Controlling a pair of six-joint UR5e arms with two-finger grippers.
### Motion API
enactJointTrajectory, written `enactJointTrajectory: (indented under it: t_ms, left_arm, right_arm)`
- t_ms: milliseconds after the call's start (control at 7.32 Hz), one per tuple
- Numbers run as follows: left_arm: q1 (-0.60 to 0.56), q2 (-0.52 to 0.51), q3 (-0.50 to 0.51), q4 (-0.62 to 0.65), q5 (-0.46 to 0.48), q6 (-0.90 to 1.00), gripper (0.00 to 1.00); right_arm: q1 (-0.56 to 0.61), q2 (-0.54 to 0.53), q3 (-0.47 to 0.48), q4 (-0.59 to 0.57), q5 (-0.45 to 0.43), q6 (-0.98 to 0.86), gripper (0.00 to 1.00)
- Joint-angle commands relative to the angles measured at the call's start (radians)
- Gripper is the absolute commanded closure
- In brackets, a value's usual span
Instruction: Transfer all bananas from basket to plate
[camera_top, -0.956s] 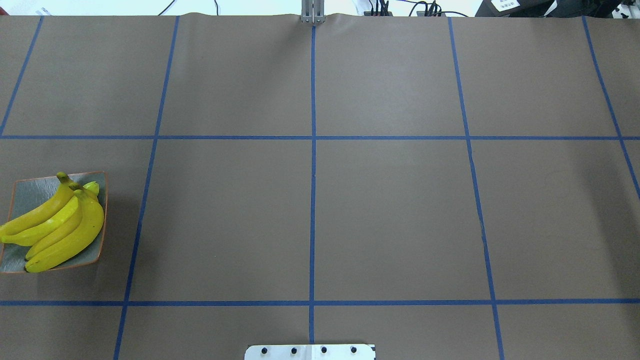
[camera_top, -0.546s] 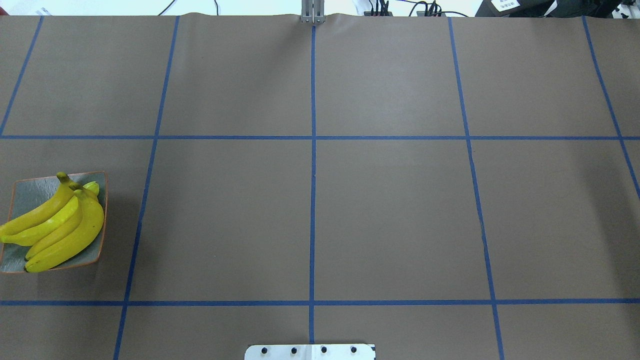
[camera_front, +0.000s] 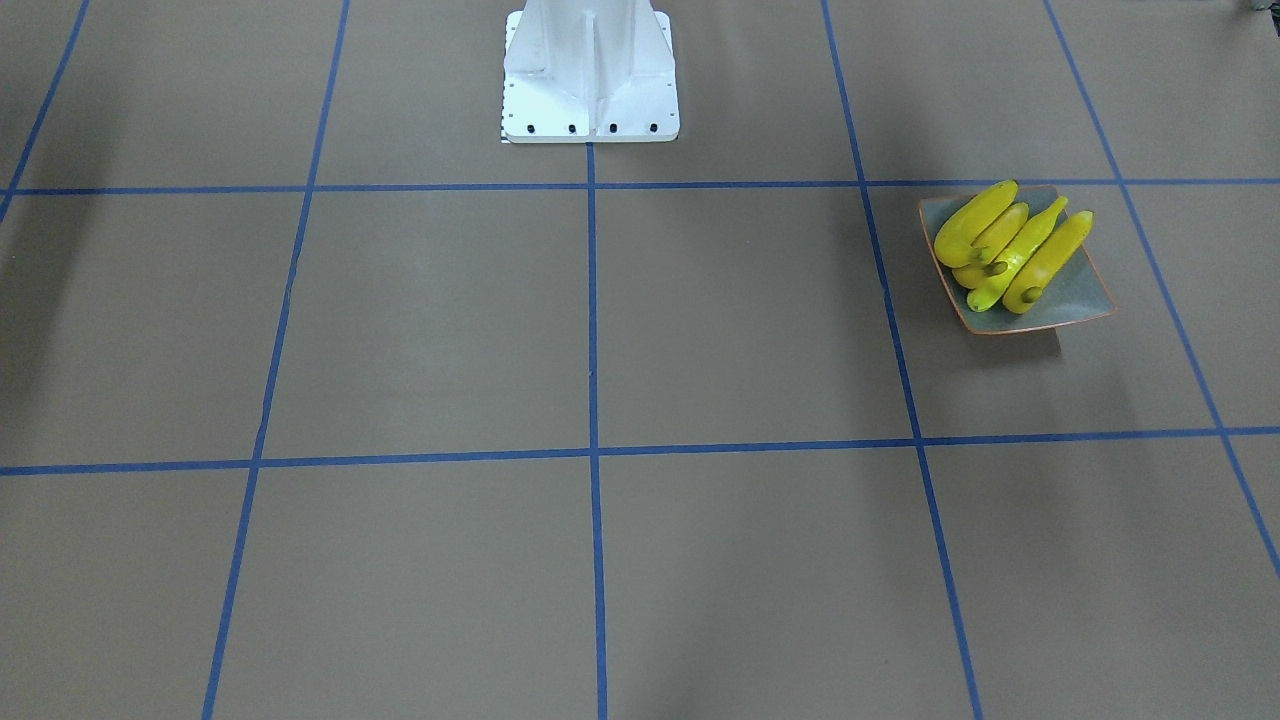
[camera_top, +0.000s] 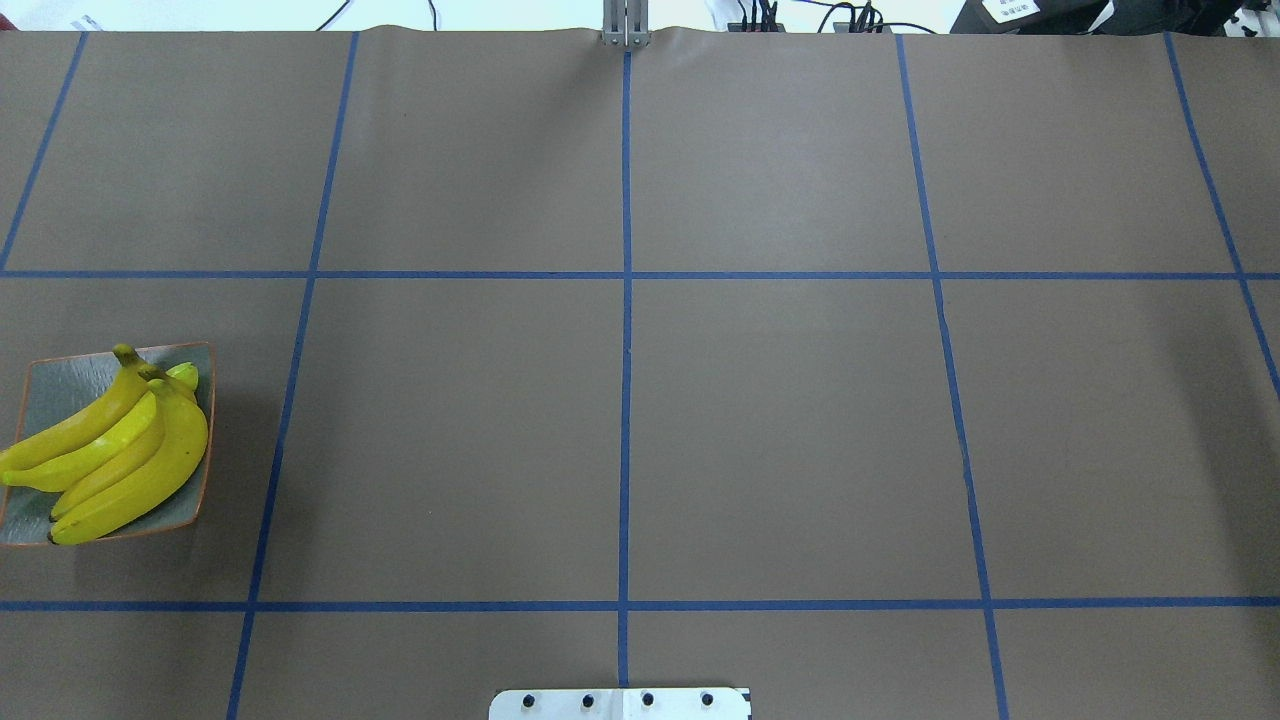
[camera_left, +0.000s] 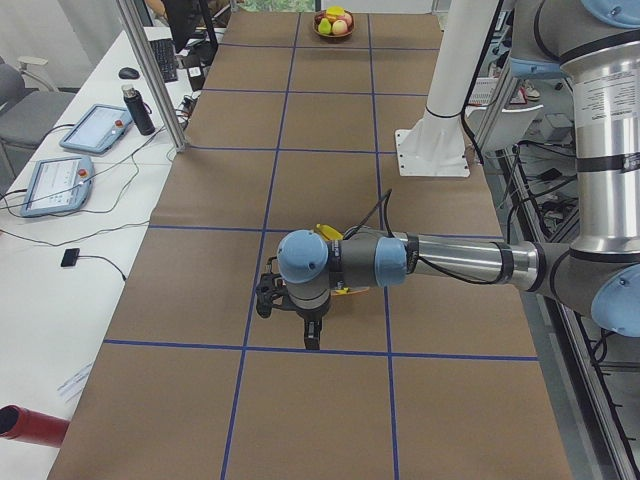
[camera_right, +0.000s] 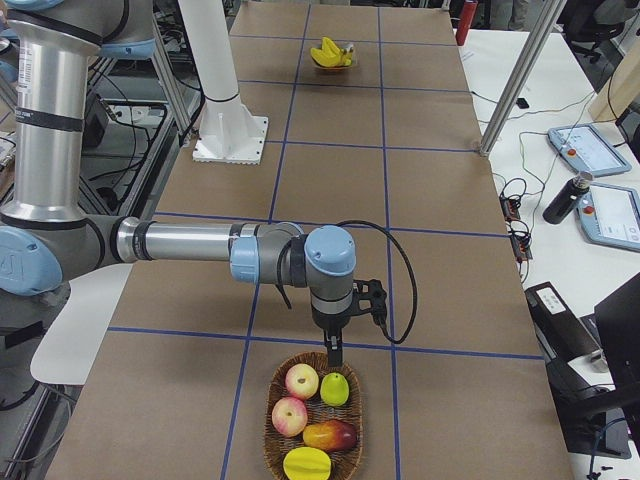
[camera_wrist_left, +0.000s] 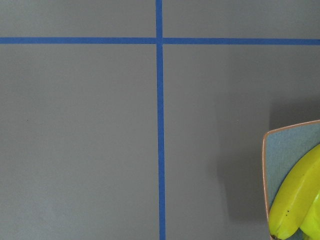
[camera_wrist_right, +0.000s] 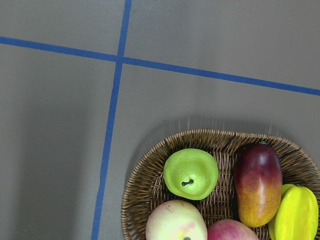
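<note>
Lying bunched on the plate, four bananas show from the front. Overhead view: the same. Left-end view: the left gripper hangs fingers-down near the bananas; its opening I cannot tell. Right-end view: the right gripper hangs over the basket rim, opening unclear, bananas far beyond. Left wrist view: plate corner at lower right. Right wrist view: fruit-filled basket below.

Silver tubular arms with pale-blue joint caps, black looping cable, white flared pedestal with dark bolts
</note>
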Motion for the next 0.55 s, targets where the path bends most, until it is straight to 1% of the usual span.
enactJointTrajectory:
  t_ms: [0, 137, 273, 410]
  left_arm:
    - [0.0, 0.028, 0.01, 0.001, 0.0, -0.001, 0.0]
    - [0.0, 0.031, 0.024, 0.001, 0.005, -0.001, 0.0]
    - [0.002, 0.042, 0.022, 0.001, 0.041, -0.001, 0.0]
    - [0.002, 0.041, 0.021, 0.0, 0.055, -0.001, 0.0]
  right_arm:
    - [0.003, -0.004, 0.004, 0.0, 0.001, -0.002, 0.0]
    - [0.003, -0.004, 0.004, 0.0, 0.001, -0.001, 0.0]
    - [0.003, -0.004, 0.003, 0.0, 0.002, -0.002, 0.0]
    - [0.003, -0.004, 0.001, 0.0, 0.004, -0.01, 0.0]
